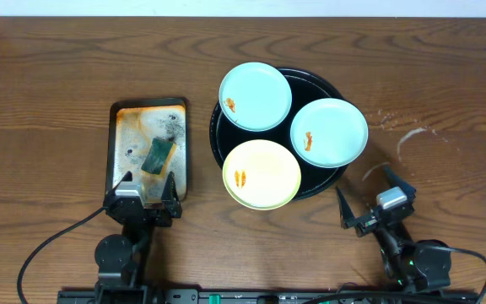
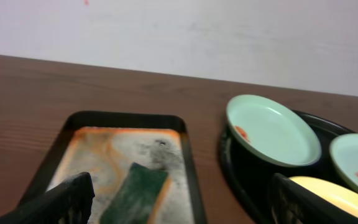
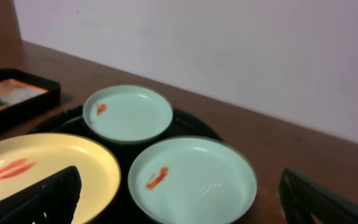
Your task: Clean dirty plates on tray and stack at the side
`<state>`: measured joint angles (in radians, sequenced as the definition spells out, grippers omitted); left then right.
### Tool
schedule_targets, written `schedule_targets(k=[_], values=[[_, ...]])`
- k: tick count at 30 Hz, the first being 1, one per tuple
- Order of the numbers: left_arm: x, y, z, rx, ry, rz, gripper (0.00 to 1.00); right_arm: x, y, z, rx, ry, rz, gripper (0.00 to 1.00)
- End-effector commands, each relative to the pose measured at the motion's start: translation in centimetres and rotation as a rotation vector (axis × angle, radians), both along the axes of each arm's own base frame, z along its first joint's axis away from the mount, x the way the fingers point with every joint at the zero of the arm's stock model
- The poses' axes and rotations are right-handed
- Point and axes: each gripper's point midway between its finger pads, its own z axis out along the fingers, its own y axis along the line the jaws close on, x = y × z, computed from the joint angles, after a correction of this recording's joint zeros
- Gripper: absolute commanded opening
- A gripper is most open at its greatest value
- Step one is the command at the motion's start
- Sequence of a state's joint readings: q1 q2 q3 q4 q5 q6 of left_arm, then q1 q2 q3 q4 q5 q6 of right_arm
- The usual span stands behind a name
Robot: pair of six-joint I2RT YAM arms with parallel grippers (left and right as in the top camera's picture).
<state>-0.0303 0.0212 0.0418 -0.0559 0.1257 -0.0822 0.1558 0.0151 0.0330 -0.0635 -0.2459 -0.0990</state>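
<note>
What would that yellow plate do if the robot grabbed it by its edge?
The yellow plate looks like thin plastic, so it is probably light and stiff, not fragile. Its glossy surface may be slippery to pinch. It overhangs the rim of the black tray, so a push on that edge could tip it rather than slide it.

In the overhead view a tray [image 1: 321, 84] sits on the desk [image 1: 40, 101], right of centre. Three plates lie on it, each overhanging its rim: the upper plate [image 1: 256, 95] at upper left, the right plate [image 1: 329, 132] at the right, the lower plate [image 1: 261, 174] at the bottom. Left of the tray, apart, lies a pan [image 1: 133, 127] with a sponge [image 1: 157, 155] inside.
</note>
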Motion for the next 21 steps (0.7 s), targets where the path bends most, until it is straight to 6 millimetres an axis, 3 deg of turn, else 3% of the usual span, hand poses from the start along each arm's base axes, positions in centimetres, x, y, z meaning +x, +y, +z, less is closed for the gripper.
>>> schedule_targets(k=[1,5,10,16,21], values=[[-0.8,-1.2,5.2,-0.017,-0.094,-0.070,0.89,-0.8,0.2,3.9,0.094,0.014,0.013,0.99],[-1.3,-1.0,9.2,-0.025,-0.059,-0.058,0.89,-1.0,0.3,6.8,0.085,0.073,0.017,0.99],[0.4,-0.9,11.1,-0.029,0.271,-0.041,0.89,1.1,0.9,11.0,0.058,0.256,0.026,0.99],[2.4,-1.1,11.1,-0.025,0.649,-0.040,0.90,4.3,1.8,12.3,0.010,0.617,0.026,0.99],[2.7,-1.5,10.2,-0.039,0.795,-0.054,0.90,4.8,2.8,11.5,0.028,0.825,0.059,0.99]])
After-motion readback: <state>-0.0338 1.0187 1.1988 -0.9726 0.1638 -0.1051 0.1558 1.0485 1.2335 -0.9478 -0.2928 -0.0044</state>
